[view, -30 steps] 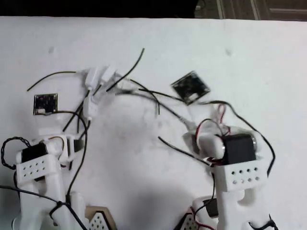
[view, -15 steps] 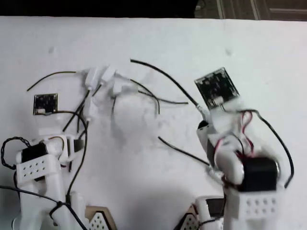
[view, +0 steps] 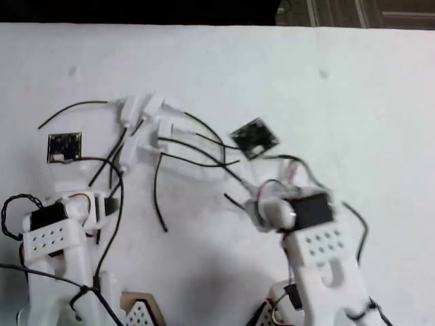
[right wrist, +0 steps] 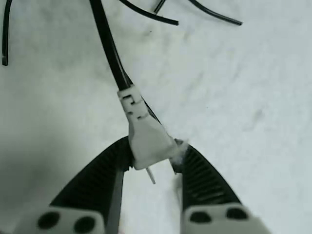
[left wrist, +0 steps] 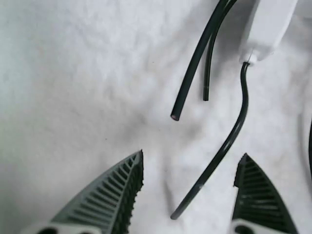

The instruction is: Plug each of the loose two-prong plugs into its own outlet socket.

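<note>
Grip first: the right end effector (right wrist: pixel 154 148) is clenched on a white two-prong plug (right wrist: pixel 144 131), both fingers pressing its sides, so the body cannot twist while it is carried. Its black cord (right wrist: pixel 108 46) trails away across the worktop (view: pixel 340 102). What looks like a thin prong sticks out toward the wrist, so I judge the plug may need turning before insertion. A wrist camera sits on this arm. A second wrist camera sits at the far left, with the other loose plugs (view: pixel 146 109) bunched between. The left end effector (left wrist: pixel 192 156) hangs released, straddling a loose wire (left wrist: pixel 229 141).
</note>
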`<act>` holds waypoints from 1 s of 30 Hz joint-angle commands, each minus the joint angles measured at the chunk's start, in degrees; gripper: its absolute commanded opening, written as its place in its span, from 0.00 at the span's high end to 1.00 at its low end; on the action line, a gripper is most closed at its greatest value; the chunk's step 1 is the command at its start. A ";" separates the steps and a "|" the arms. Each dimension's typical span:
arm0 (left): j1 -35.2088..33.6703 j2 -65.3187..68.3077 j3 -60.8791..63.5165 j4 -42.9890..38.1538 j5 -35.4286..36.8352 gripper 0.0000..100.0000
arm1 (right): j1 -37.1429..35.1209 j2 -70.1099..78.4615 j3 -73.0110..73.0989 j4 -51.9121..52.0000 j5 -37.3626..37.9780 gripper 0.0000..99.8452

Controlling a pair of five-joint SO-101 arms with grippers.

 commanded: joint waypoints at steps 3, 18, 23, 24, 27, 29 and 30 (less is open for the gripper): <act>-0.04 -1.45 -0.18 -1.32 -0.35 0.70 | -4.53 11.38 2.81 -13.05 -3.16 0.98; -0.04 -1.45 -0.18 -1.32 -0.35 0.70 | -11.12 31.60 -1.85 -9.10 -3.43 0.89; -0.04 -1.45 -0.18 -1.32 -0.35 0.70 | -12.53 31.52 -7.82 1.10 -6.86 0.82; -0.04 -1.45 -0.18 -1.32 -0.35 0.70 | -12.53 31.43 -8.70 2.07 -6.86 0.82; -0.04 -1.45 -0.18 -1.32 -0.35 0.70 | -12.18 31.43 -11.16 3.47 -6.86 0.84; -0.04 -1.45 -0.18 -1.32 -0.35 0.70 | -12.09 31.87 -12.31 3.12 -6.77 0.85; -0.04 -1.45 -0.18 -1.32 -0.35 0.70 | -12.09 32.04 -12.57 2.51 -6.68 0.85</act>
